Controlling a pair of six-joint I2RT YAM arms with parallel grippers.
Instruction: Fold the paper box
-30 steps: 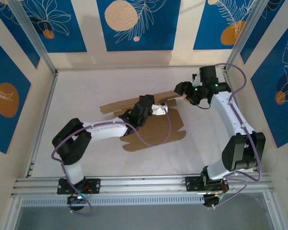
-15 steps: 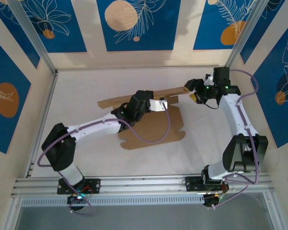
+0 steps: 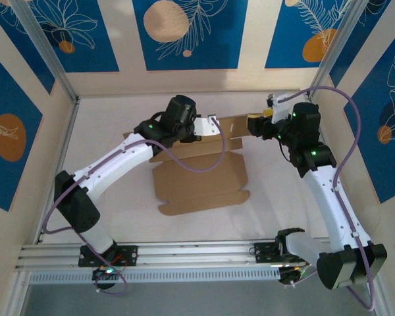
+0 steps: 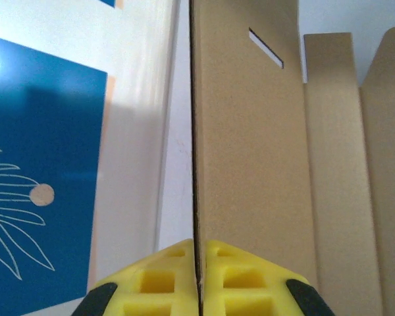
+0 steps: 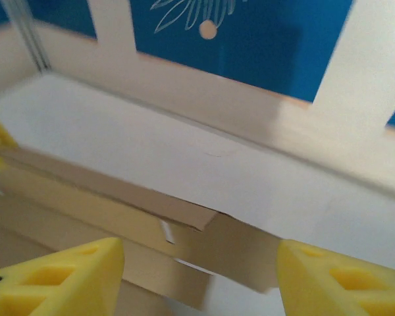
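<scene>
The plain brown paper box [image 3: 201,181] lies on the white table [image 3: 118,191], its far flap [image 4: 250,164] raised and pinched tight in the left gripper [image 4: 199,280]. The right gripper [image 5: 199,270] hangs spread wide at the flap's end, seemingly clear of it.

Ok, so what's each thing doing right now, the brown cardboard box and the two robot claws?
Brown kraft cardboard paper box: not yet folded, mostly flat on the white table, far panel lifted.
Left gripper: shut on the lifted panel's edge.
Right gripper: open, gripping nothing.
</scene>
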